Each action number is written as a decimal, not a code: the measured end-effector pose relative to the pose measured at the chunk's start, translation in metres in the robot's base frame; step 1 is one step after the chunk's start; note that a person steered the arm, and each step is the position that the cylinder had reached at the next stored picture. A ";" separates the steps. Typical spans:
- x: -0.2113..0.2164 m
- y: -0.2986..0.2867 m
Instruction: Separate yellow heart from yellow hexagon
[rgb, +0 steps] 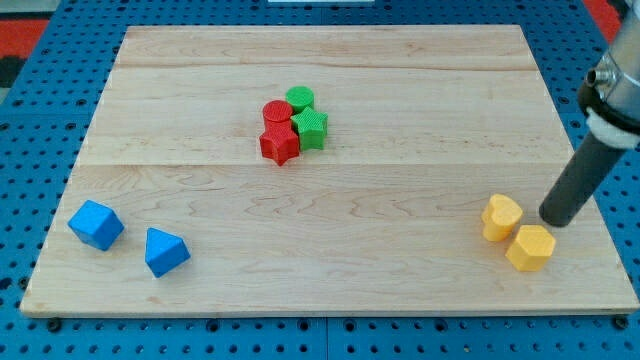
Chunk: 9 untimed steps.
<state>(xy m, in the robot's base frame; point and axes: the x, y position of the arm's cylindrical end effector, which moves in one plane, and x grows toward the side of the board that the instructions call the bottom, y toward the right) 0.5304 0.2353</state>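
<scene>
The yellow heart (501, 217) and the yellow hexagon (530, 247) lie touching each other near the board's bottom right corner, the heart up and to the left of the hexagon. My tip (553, 220) rests on the board just to the right of the heart and just above the hexagon, very close to both.
A red cylinder (276, 111), a red star (280, 145), a green cylinder (300, 98) and a green star (311, 128) cluster at the board's centre top. A blue cube (96, 224) and a blue triangular block (165, 251) lie at bottom left. The wooden board's right edge (600, 215) is close to the tip.
</scene>
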 end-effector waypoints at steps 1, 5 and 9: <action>-0.019 -0.048; 0.008 -0.097; 0.030 -0.182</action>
<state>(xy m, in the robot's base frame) 0.5604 0.0536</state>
